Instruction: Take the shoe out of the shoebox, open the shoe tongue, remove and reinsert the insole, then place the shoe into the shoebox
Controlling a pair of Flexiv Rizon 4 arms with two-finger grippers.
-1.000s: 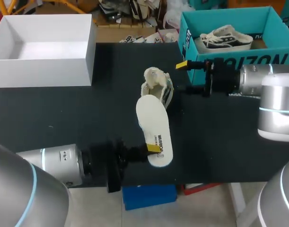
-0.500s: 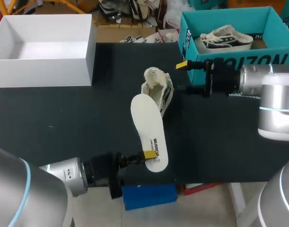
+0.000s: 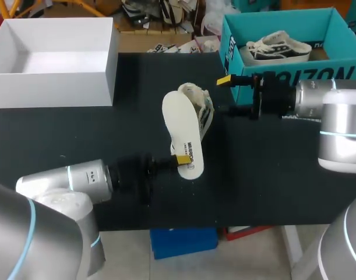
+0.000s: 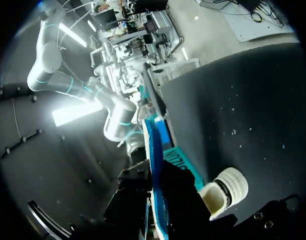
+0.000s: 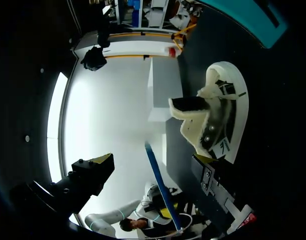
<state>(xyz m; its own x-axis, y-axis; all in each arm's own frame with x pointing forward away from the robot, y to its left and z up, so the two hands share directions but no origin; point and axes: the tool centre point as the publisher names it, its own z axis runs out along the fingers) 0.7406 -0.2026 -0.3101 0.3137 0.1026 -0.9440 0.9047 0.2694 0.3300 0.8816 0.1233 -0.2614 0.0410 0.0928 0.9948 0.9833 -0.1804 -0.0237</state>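
Observation:
A cream low-top shoe (image 3: 196, 108) sits on the black table (image 3: 78, 134), its tongue pulled up. A white insole (image 3: 180, 131) with a blue underside is held in the air by the shoe's left side. My left gripper (image 3: 182, 159) is shut on the insole's near end. In the left wrist view the insole (image 4: 154, 150) runs edge-on between the dark fingers (image 4: 135, 195), with the shoe (image 4: 226, 187) beside it. My right gripper (image 3: 224, 95) stands open just right of the shoe, holding nothing. From the right wrist, the shoe (image 5: 218, 117) lies ahead of the right gripper (image 5: 153, 162).
An open white box (image 3: 55, 87) stands at the back left. A teal shoebox (image 3: 236, 35) at the back right holds another shoe (image 3: 277, 46), just behind my right arm (image 3: 317, 102).
My left arm has carried the insole from near the front edge back towards the shoe, so it now hangs in the air near it. The right arm has not moved.

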